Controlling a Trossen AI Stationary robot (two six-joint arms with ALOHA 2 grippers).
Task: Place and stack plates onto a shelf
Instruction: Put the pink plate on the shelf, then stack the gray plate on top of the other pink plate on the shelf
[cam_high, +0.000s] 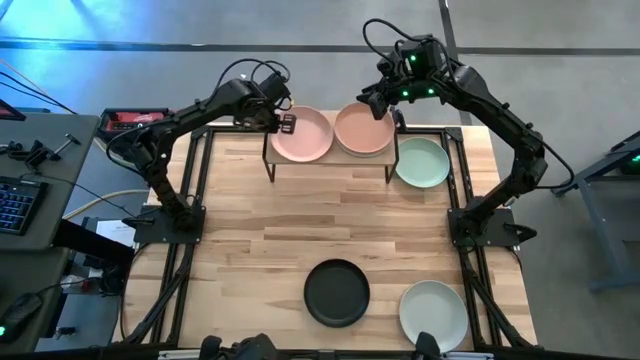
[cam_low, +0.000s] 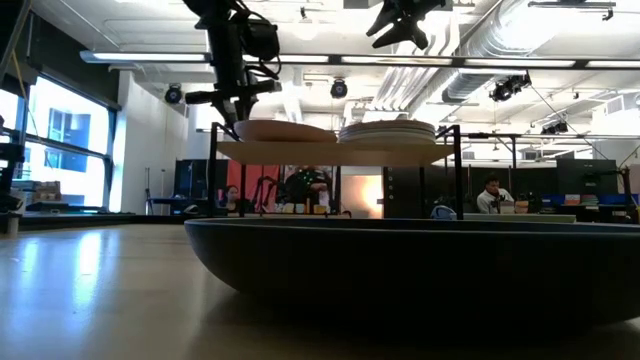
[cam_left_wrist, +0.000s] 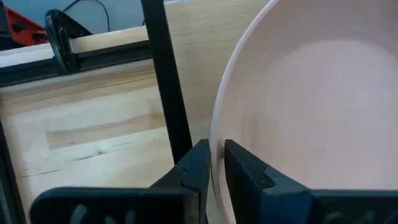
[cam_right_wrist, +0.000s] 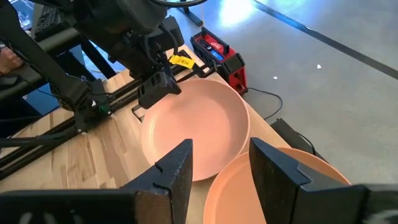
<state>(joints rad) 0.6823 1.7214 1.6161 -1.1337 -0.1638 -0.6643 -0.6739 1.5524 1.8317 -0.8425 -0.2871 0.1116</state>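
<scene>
From above, the shelf (cam_high: 330, 160) stands at the top middle of the tabletop (cam_high: 250, 220). Two pink plates lie on it side by side – the left pink plate (cam_high: 303, 135) and the right pink plate (cam_high: 364, 129). The left hand (cam_high: 288, 124) is at the left plate's edge. The right hand (cam_high: 378, 103) hangs above the right plate. A pale green plate (cam_high: 422, 162) lies on the tabletop just right of the shelf. A black plate (cam_high: 337, 292) sits at the bottom middle, and another pale green plate (cam_high: 433, 314) at the bottom right.

From table height, the black plate fills the bottom of the frame. Behind it the shelf holds one plate on the left and a stack of plates (cam_low: 388, 131) on the right. People sit far back in the room.

In the left wrist view, the left hand's fingers (cam_left_wrist: 200, 168) stand one on each side of the pink plate's rim, a little apart – I cannot tell if they grip it.

In the right wrist view, the right hand's fingers (cam_right_wrist: 179, 171) are partly open and hold nothing, above both pink plates.
</scene>
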